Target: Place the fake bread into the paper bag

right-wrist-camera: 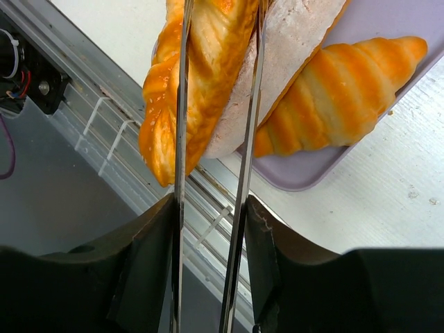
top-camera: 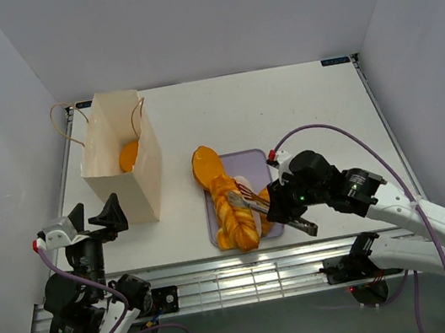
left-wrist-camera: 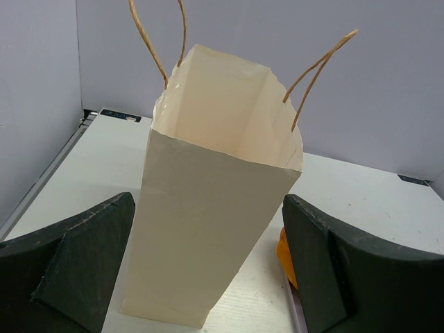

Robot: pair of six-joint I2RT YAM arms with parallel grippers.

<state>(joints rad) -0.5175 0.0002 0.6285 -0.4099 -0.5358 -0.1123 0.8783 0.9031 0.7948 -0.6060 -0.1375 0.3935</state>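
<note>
Presently, tongs (right-wrist-camera: 182, 139) held clamped in right gripper (right-wrist-camera: 208, 243), blades set either side of braided loaf (right-wrist-camera: 215, 41) at lilac tray (right-wrist-camera: 305, 173) edge. Left gripper (top-camera: 96, 211) spread wide beside paper bag (left-wrist-camera: 208, 229); 1 bun (top-camera: 129, 156) seen inside.

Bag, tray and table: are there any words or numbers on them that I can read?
Bag: no words or numbers.
Tray: no words or numbers.
Table: a small dark label at its far edge, too small to read.
Left wrist view: a dark label at the table's edge, too blurred to read.
</note>
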